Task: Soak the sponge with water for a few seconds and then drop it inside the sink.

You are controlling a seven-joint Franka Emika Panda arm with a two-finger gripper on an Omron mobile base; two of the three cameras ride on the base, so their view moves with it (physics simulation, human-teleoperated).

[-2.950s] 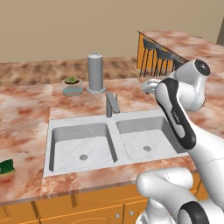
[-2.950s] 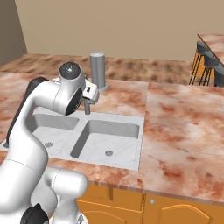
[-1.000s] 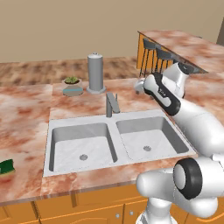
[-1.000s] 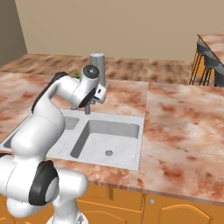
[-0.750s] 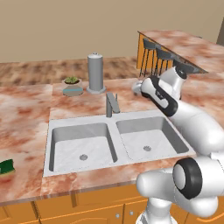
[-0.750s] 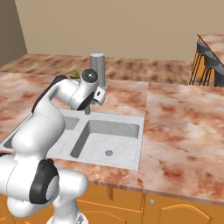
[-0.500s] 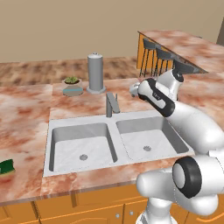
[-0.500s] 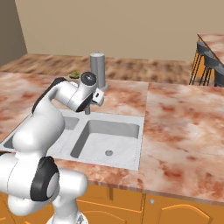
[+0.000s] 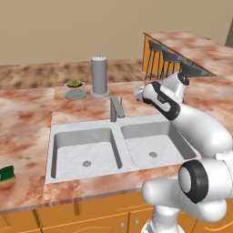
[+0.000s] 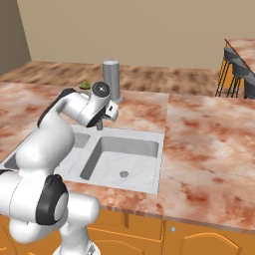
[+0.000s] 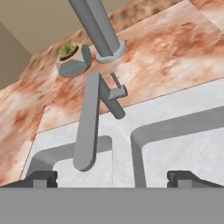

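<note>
Small green rectangular sponge (image 9: 7,174) lies untouched at the marbled bench's (image 9: 27,127) near edge, well apart from the grey metal double-basin sink (image 9: 116,146). Beyond, the released, empty claw (image 11: 112,177) faces the dry grey faucet (image 11: 89,122); every step remains.

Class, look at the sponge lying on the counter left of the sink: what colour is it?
The sponge is green with a yellowish edge, best seen in the left base view.

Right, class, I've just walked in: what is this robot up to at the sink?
The robot's hand hangs above the sink, facing the faucet, fingers apart and holding nothing. No water is running. The sponge lies untouched on the counter left of the sink, so nothing has been soaked yet.
</note>
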